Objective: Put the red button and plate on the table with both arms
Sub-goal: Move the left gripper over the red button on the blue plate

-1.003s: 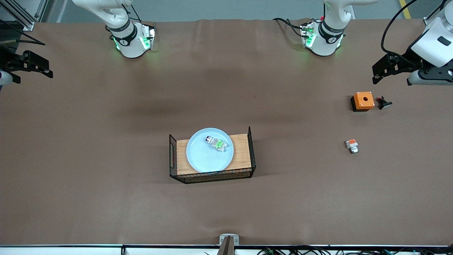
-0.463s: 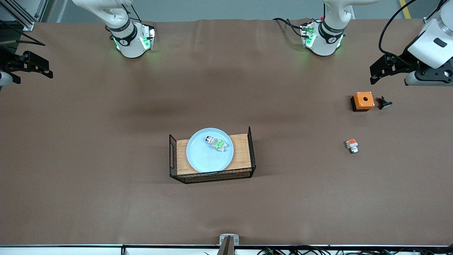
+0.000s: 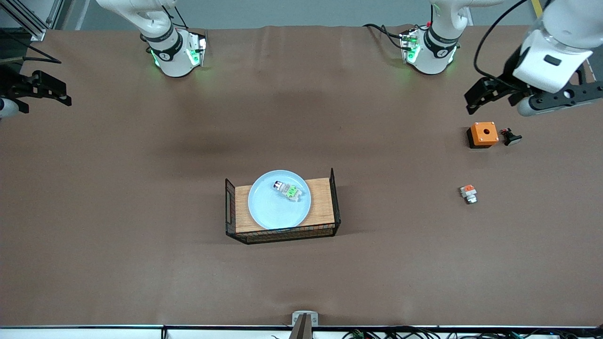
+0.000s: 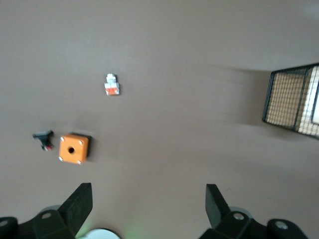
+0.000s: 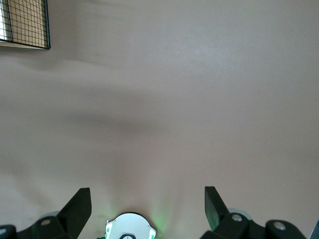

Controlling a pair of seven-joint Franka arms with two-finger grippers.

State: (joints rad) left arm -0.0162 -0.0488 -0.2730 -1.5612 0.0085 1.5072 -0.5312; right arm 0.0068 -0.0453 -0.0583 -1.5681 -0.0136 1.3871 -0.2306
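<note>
With both our left gripper (image 3: 476,96) and right gripper (image 3: 49,89) spread wide and empty, we risk lifting the plate (image 3: 279,199) carelessly and rolling the small white-and-green part (image 3: 288,190) off.

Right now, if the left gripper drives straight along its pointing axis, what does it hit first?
Likely bare table. The left gripper is open, and the orange box sits off its line; depth is uncertain.
</note>
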